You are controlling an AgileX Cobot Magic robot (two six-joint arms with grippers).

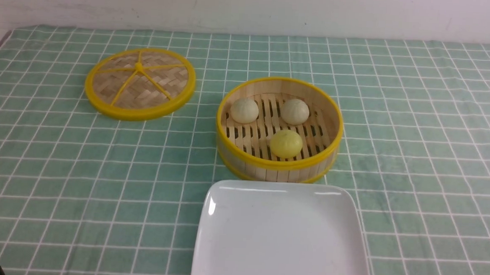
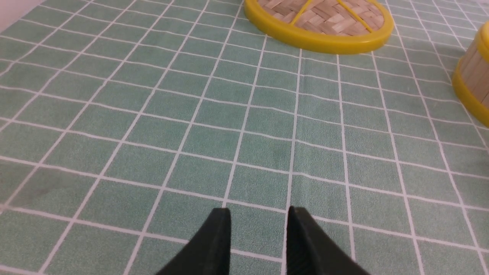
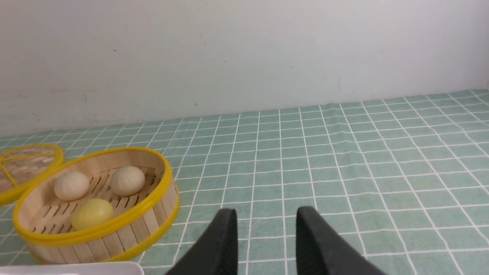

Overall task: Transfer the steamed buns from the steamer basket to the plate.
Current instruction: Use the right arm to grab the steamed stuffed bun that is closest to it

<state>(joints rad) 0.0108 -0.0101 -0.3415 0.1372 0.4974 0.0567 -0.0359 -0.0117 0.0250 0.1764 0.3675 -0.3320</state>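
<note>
**TRANSFER NOT STARTED: HAZARDS OF THE FIRST PICK**

A green checked tablecloth [image 1: 59, 165] is spread beneath the left gripper [image 2: 259, 211] and the right gripper [image 3: 267, 210]. Both grippers are seen with their black fingers parted and nothing between them. No object is touched by either.

The white square plate [image 1: 281, 240] is bare. Only its corner is seen beside the right gripper, toward the left arm's side. The bamboo steamer basket [image 1: 277, 166] stands ahead of the right gripper, toward that same side and just beyond the plate's far edge. Whether the two touch cannot be told. The woven lid [image 1: 140, 84] lies flat ahead of the left gripper, well apart from the basket.

All three steamed buns are located on the basket's slatted floor, apart from one another. One off-white bun [image 1: 244, 110] and a second off-white bun [image 1: 294, 111] lie at the far side. The pale yellow bun [image 1: 285, 143] lies closest to the grippers, near the wall.

The following faults are judged possible:

- The basket may be tipped or dragged if its raised rim is caught by a descending finger. The yellow bun's closeness to the wall makes this likeliest there.
- A soft bun may be crushed if the fingers are closed too far.
- A domed bun may slip out if it is gripped off-centre.
- A bun may roll on the glossy plate if it is released from height.
</note>
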